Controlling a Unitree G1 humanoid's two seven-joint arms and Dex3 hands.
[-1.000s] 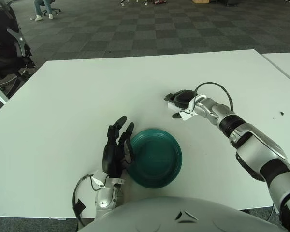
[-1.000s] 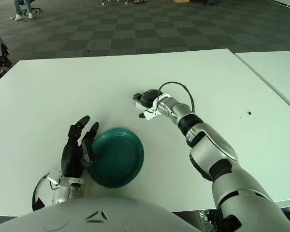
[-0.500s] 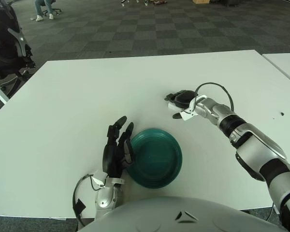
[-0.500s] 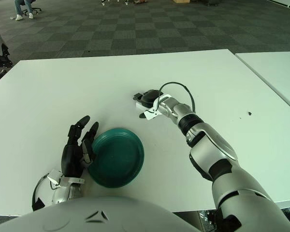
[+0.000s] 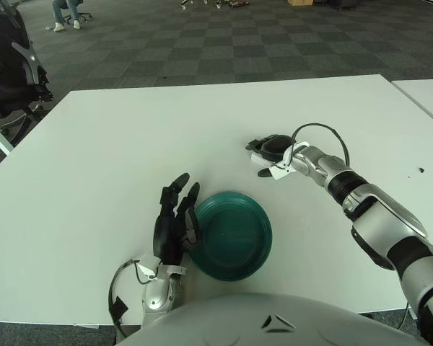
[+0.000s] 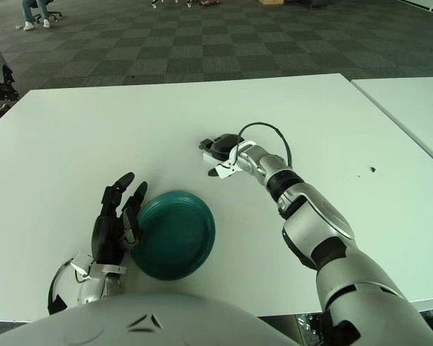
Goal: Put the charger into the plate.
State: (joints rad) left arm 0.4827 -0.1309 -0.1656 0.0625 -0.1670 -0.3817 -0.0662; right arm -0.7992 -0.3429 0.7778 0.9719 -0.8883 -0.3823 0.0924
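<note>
While nothing sits in the plate yet, here's the layout, left to right. Left hand (image 5: 175, 223) rests on the table (image 5: 101, 144) at the near edge, fingers loosely extended and holding nothing, fingertips just beside the left rim of the plate (image 5: 231, 234). It's touching or nearly touching the rim, can't tell which. The plate is dark green and lies flat near the robot's body.

Farther out and to the right, the right hand (image 5: 273, 155) is stretched over mid-table with its fingers curled down around a small white object that I take to be the charger (image 5: 270, 146). It looks gripped rather than just covered, though how it lies under the fingers is hidden, so I can't call its long axis. A thin cable loops up behind the wrist.

Key relation: the charger is well apart from the plate, up and right of it. The plate lies toward the robot and slightly left of the right hand. The right hand is the one on the charger, so my read is that it does the carry: pull back toward the body, shift left, release over the plate's centre.
</note>
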